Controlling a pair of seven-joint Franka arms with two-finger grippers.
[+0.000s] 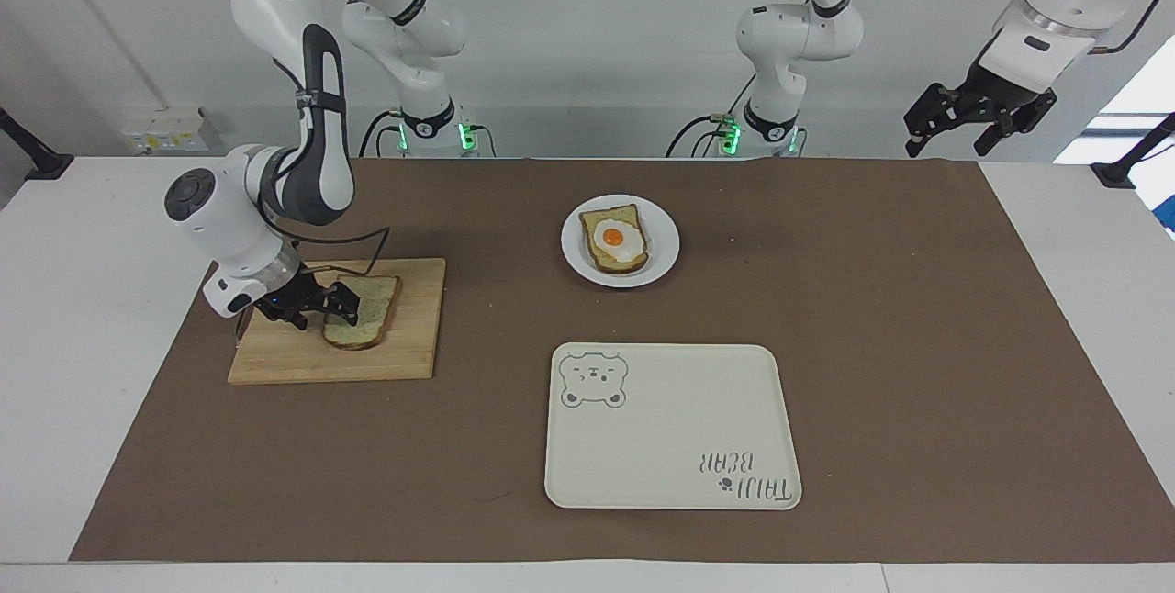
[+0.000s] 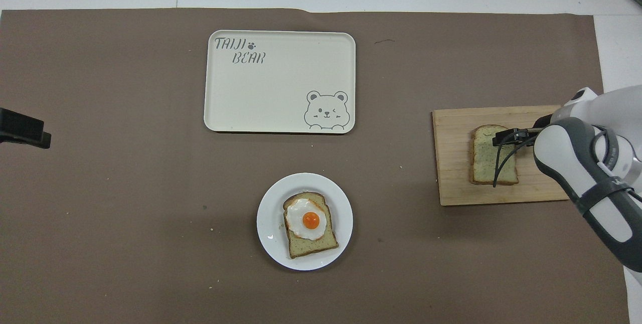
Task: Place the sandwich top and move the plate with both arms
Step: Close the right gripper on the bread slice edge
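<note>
Surface: brown mat (image 1: 881, 318).
Right gripper (image 1: 317, 307): jaws apart, low at sandwich top (image 1: 367, 322) on board (image 1: 413, 336).
Left gripper (image 1: 978, 116): jaws apart, waiting raised.
Plate (image 1: 663, 249): egg toast (image 1: 615, 240).

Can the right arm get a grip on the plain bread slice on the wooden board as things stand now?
Probably yes: the right gripper, open, is low at the bread slice on the cutting board, and nothing lies between them.
</note>
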